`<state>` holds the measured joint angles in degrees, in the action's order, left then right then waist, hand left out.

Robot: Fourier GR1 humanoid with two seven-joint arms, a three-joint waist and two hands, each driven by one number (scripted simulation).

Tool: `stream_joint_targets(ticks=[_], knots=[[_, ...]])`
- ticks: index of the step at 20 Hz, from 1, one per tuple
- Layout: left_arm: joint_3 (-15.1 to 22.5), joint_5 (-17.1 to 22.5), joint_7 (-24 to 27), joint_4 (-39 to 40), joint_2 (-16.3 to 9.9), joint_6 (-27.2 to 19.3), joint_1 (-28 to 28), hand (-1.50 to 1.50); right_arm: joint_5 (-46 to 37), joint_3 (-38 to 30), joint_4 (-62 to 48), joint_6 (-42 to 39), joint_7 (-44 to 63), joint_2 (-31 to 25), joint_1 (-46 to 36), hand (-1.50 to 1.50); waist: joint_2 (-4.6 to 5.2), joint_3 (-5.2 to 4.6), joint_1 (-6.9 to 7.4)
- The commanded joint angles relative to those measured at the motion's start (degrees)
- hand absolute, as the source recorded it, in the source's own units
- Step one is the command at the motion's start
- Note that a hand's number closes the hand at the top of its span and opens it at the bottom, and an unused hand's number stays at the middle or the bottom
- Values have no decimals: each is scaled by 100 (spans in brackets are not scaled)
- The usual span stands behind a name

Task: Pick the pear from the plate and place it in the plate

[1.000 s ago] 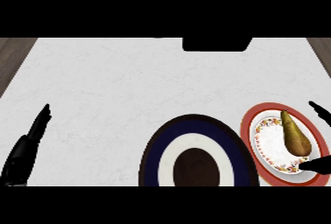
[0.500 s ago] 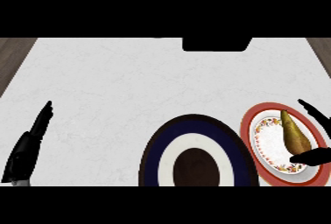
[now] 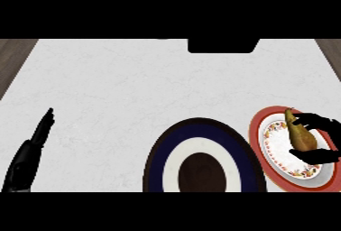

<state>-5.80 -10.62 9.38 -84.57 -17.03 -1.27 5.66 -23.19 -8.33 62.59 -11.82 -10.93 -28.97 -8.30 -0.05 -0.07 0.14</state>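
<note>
The olive-brown pear (image 3: 301, 135) lies on the red-rimmed, flower-patterned plate (image 3: 261, 121) at the counter's right side. The right hand (image 3: 322, 140) curls round it, fingers above and thumb below, grasping it. Lifted off-centre, the tapered fruit could roll out before reaching the neighbouring navy-and-white ringed plate (image 3: 163, 155). The left hand (image 3: 30, 153) rests released at the left edge. The pale marbled counter (image 3: 146, 81) meets wooden flooring (image 3: 12, 54) at its corners.

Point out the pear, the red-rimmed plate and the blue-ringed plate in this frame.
pear (image 3: 303, 139): head view, on its wide lower body.
red-rimmed plate (image 3: 257, 135): head view, on its red left rim.
blue-ringed plate (image 3: 166, 149): head view, on the dark blue ring at its left.
</note>
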Motion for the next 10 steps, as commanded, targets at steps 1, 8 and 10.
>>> stream_joint_targets(ticks=[1,8,10], knots=[[-87,53,-344,-332,44,201,-2,0,-179,-50,-205,250,-499,177,49,150,4,9,2],[406,-107,-34,-162,78,351,-567,0,-1373,2133,263,-1077,-1782,-206,-1689,150,297,20,1300],[523,-127,-60,-137,140,400,-662,0,-1608,2532,174,-1292,-2278,-274,-2036,150,318,30,1275]])
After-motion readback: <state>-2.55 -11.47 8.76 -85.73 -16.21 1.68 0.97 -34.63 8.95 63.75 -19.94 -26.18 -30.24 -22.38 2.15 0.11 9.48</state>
